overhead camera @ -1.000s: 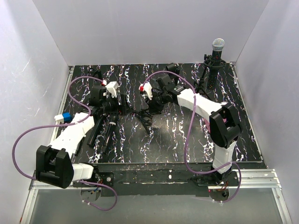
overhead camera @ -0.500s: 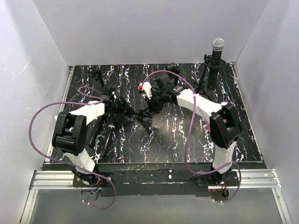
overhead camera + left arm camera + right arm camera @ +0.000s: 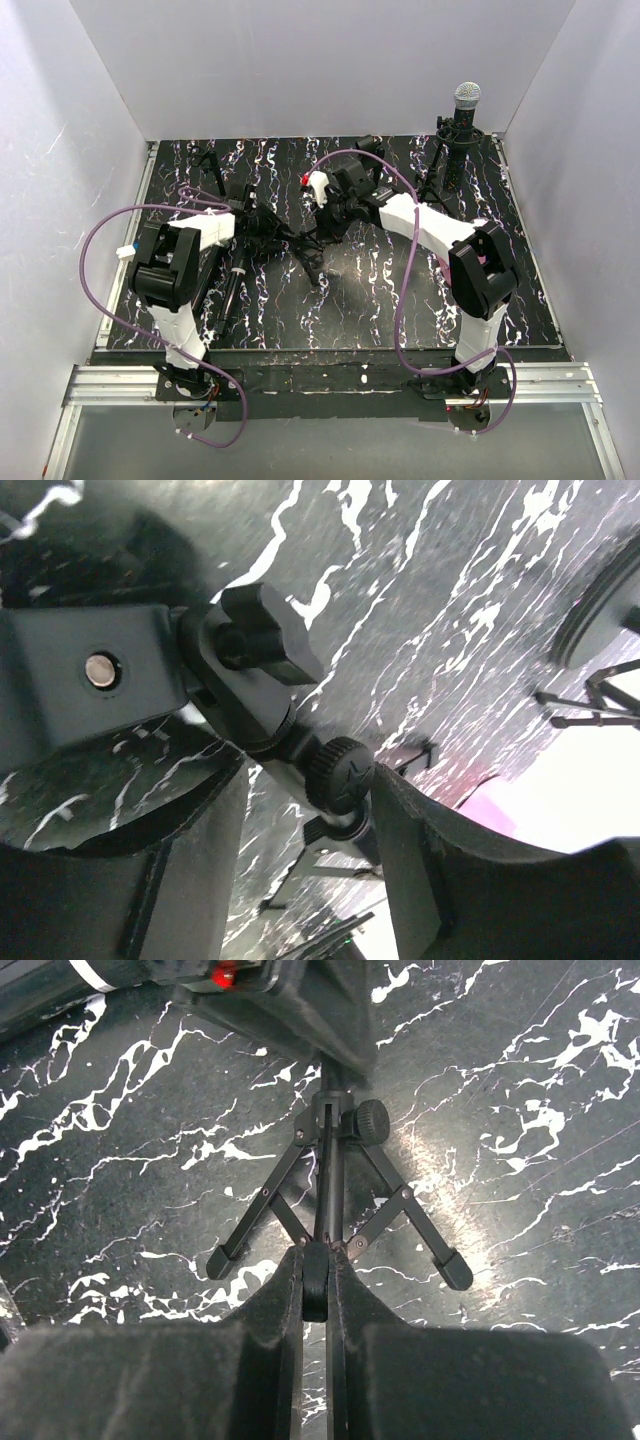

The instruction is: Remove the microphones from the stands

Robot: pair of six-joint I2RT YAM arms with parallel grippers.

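Top external view first: where is the microphone?

— The microphone (image 3: pixel 466 96), silver-headed, stands upright in the holder of a black stand (image 3: pixel 447 165). It is at the far right corner of the marbled counter (image 3: pixel 380 300), well apart from both arms.

And the arms?

— Both reach to the middle of the counter, where a small tripod stand (image 3: pixel 306 252) lies on its side. The left claw (image 3: pixel 258 222) is at its left end and the right claw (image 3: pixel 325 228) at its right. From this height I cannot tell how either claw's jaws stand.

Left wrist view?

— The left claw (image 3: pixel 310 780) is spread, its two fingers (image 3: pixel 430 880) either side of a knurled knob (image 3: pixel 336 772) on the lying stand's joint. One finger looks to touch the knob, and a gap shows beside the other. A winged knob (image 3: pixel 262 638) sits just above on the same joint, with the counter (image 3: pixel 420 630) behind.

Right wrist view?

— The right claw (image 3: pixel 315 1282) is pressed together, pinching the foot of the tripod stand's third leg. Two legs splay to either side over the counter (image 3: pixel 530 1160), ending in rubber feet (image 3: pixel 456 1276). A round knob (image 3: pixel 373 1119) sits at the hub where the legs meet.
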